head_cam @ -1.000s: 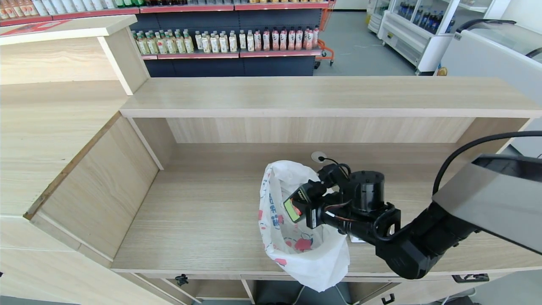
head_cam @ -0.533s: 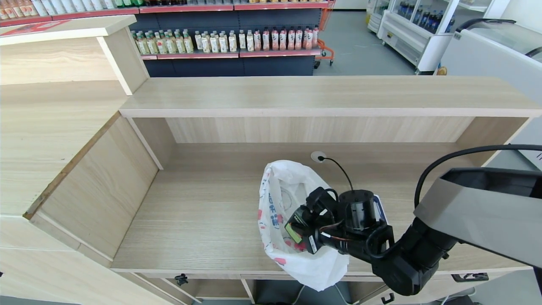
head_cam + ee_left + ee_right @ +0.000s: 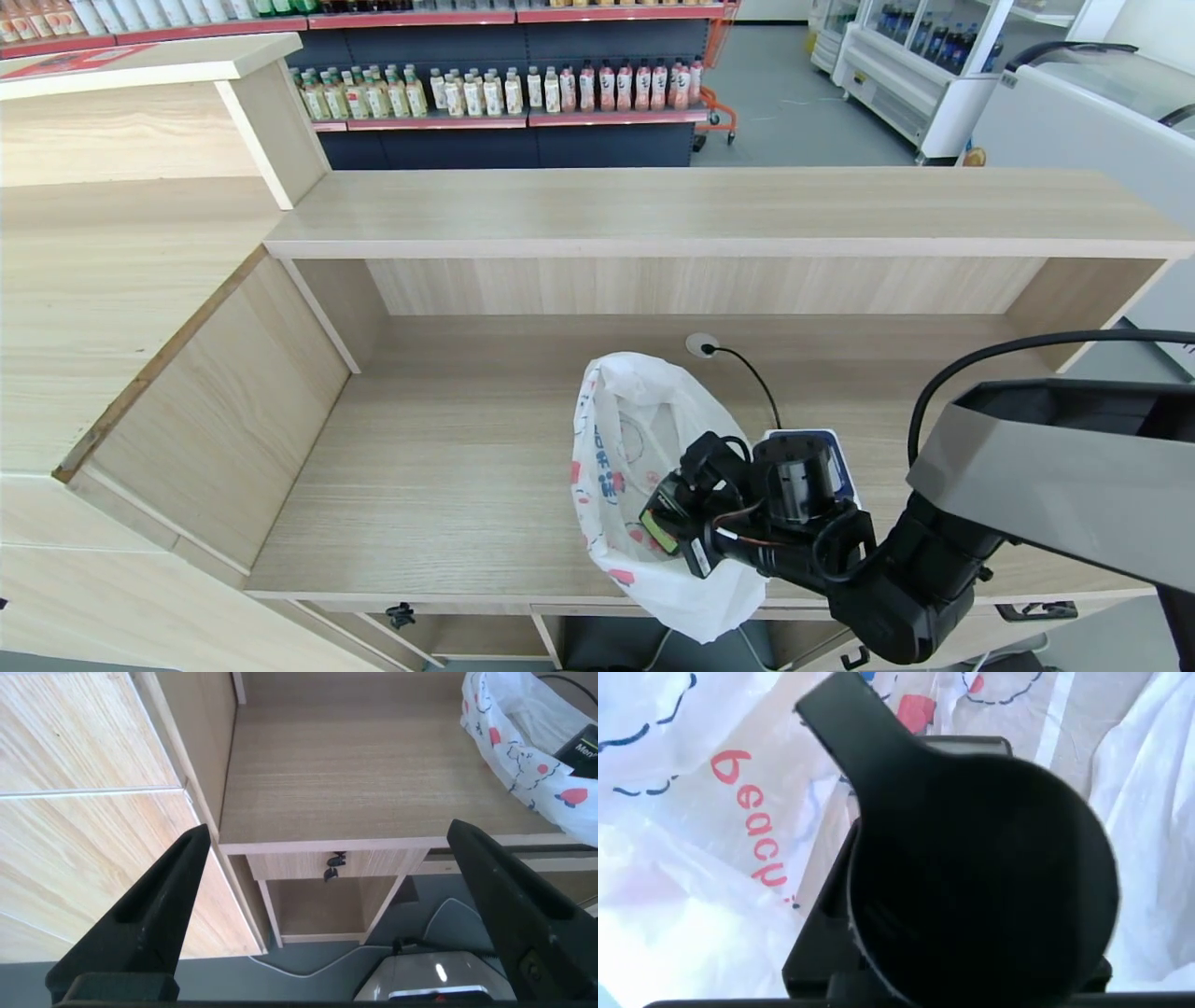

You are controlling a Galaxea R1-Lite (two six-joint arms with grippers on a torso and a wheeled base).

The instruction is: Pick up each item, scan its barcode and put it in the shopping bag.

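The left pincer [image 3: 329, 833] hangs in front of the front edge of the tabletop [image 3: 355, 775]. Its two fingers are spread wide and nothing is between them. In the head view the shopping bag [image 3: 621, 439] stands on the tabletop toward 5 o'clock. It is white with red prints, its mouth is open upward, and its lower part droops over the front edge. The right arm comes in from 4 o'clock. The right pincer [image 3: 674, 519] is at the 4 o'clock side of the bag's mouth, pinching a black item [image 3: 656, 532] with a green label, just inside the rim. What else lies in the bag I cannot tell. At 3 o'clock of the bag, partly behind the wrist, a white and blue device [image 3: 840, 453] lies on the tabletop. A black cable [image 3: 754, 375] runs from it toward 11 o'clock.
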